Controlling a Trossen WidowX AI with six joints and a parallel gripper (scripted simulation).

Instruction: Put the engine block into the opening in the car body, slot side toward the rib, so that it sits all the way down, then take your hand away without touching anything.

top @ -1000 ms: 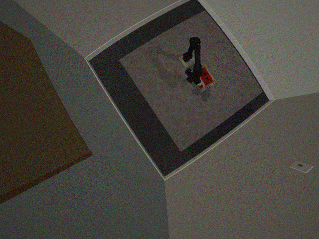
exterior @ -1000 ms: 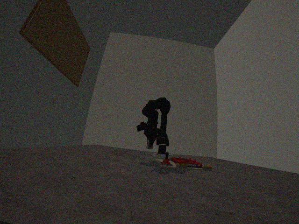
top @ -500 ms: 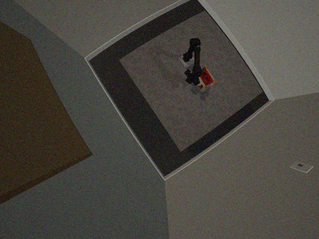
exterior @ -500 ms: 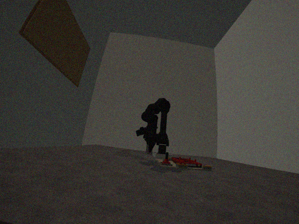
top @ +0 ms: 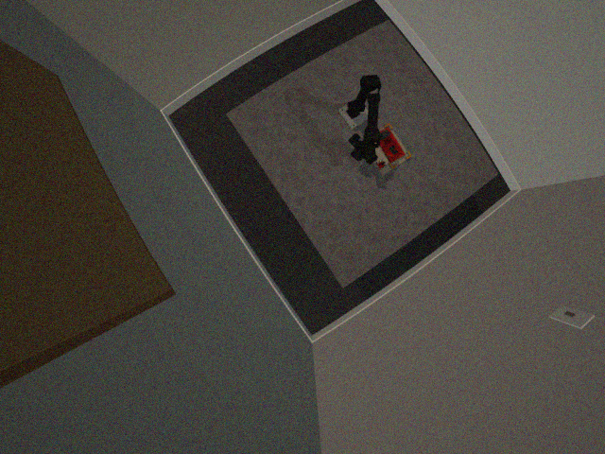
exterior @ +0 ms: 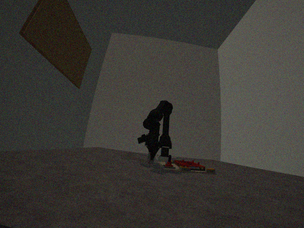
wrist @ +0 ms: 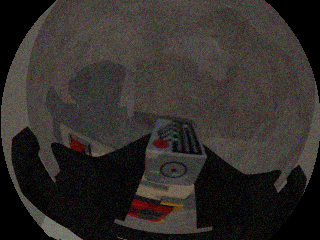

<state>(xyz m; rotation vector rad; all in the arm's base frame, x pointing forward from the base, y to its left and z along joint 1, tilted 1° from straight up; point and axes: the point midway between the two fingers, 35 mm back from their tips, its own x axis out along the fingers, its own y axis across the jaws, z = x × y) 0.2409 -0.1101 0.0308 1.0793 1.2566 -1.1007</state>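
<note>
The engine block [wrist: 172, 152] is a small grey block with ribs on top and a round mark on its near face. My gripper [wrist: 171, 160] [top: 361, 150] [exterior: 150, 156] is shut on it, dark fingers on both sides. It hangs low, beside the left end of the red car body [top: 392, 147] [exterior: 187, 164], which lies flat on a light tray with a yellow rim. In the wrist view a red and yellow part [wrist: 150, 208] shows just under the block. The opening and the rib are too dark and small to make out.
The arm's base stands on a white plate [top: 348, 115] behind the car body. A small red piece [top: 380, 165] [exterior: 168, 164] lies at the near end of the tray. The grey table top [top: 318, 195] has a dark border [top: 234, 176].
</note>
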